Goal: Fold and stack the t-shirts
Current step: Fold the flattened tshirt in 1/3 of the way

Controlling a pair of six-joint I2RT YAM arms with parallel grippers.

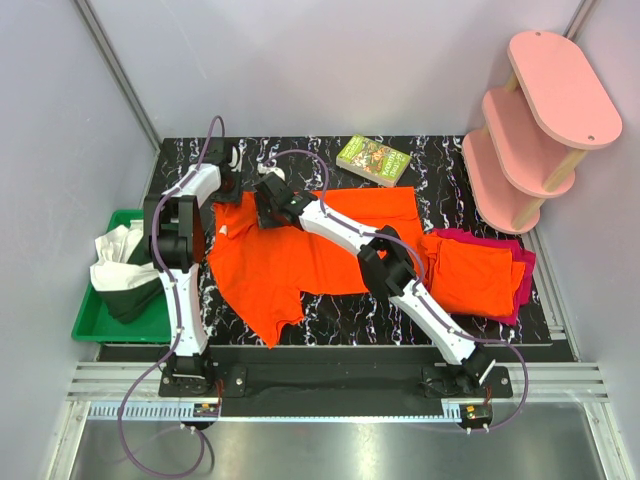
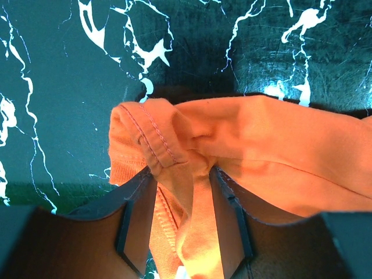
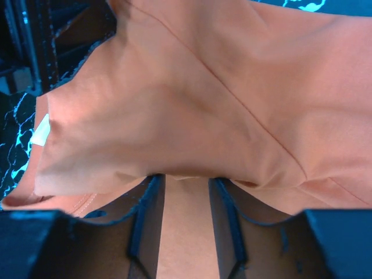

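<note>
A bright orange t-shirt (image 1: 300, 255) lies spread across the middle of the black marbled table (image 1: 440, 160). My left gripper (image 1: 228, 185) is part open around its hemmed far-left edge; in the left wrist view the bunched orange cloth (image 2: 192, 157) sits between the fingers (image 2: 132, 215). My right gripper (image 1: 268, 205) is closing on the same shirt near its far edge; orange cloth (image 3: 192, 116) fills the right wrist view and runs between the fingers (image 3: 145, 226). A folded orange shirt (image 1: 470, 270) lies on a folded magenta-red one (image 1: 522, 270) at the right.
A green tray (image 1: 95, 320) with white and dark cloth stands off the table's left edge. A book (image 1: 373, 160) lies at the far middle. A pink tiered shelf (image 1: 535, 130) stands at the far right corner.
</note>
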